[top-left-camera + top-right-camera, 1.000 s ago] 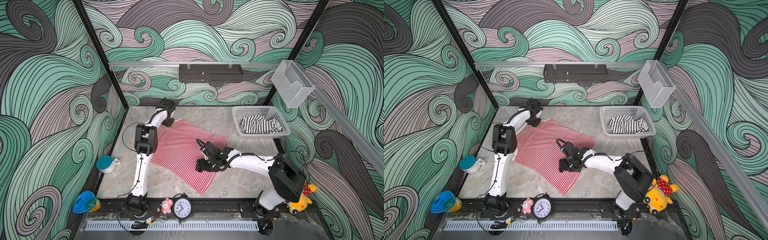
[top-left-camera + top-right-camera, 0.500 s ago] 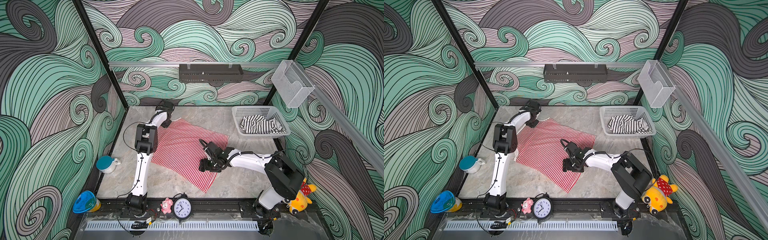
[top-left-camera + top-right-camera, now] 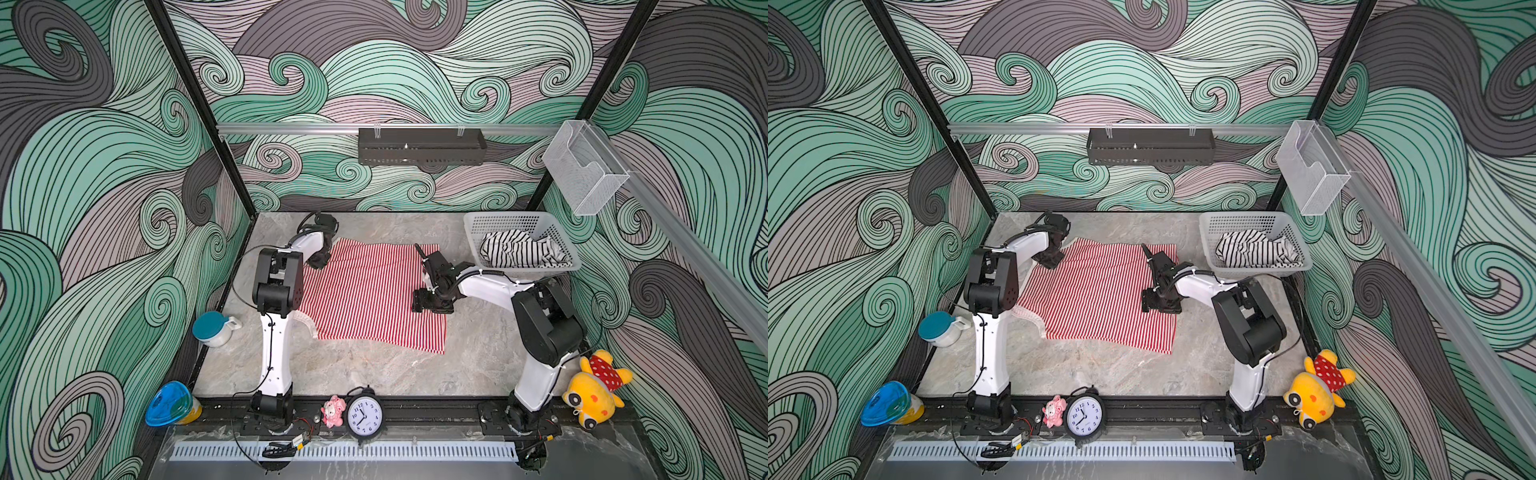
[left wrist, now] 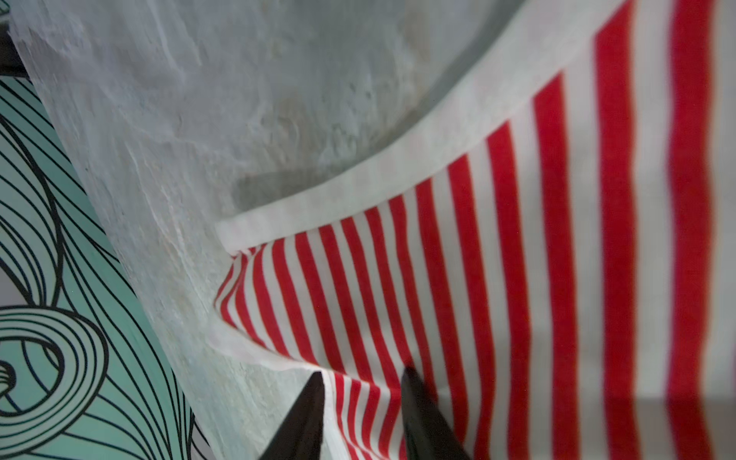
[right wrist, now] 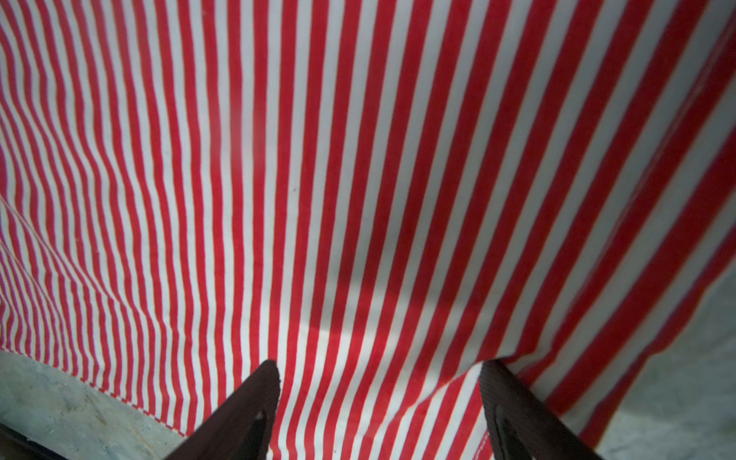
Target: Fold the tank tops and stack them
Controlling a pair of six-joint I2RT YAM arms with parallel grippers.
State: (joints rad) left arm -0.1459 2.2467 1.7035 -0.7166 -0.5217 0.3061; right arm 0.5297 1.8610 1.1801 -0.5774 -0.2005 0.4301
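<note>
Part open on tank top (image 4: 517,278), left hand (image 4: 360,378), wrist view alone showing gap

A white perforated basket (image 3: 498,220) is set at the far right of the marble tabletop (image 3: 374,374), and a teal-lidded white jug (image 3: 212,328) at its left edge. Along the front are ranged a blue-lidded bowl (image 3: 169,404), a pink toy (image 3: 333,411), a black alarm clock (image 3: 364,415) and a yellow plush toy (image 3: 594,392). A black shelf (image 3: 422,146) is hung on the back wall.
</note>
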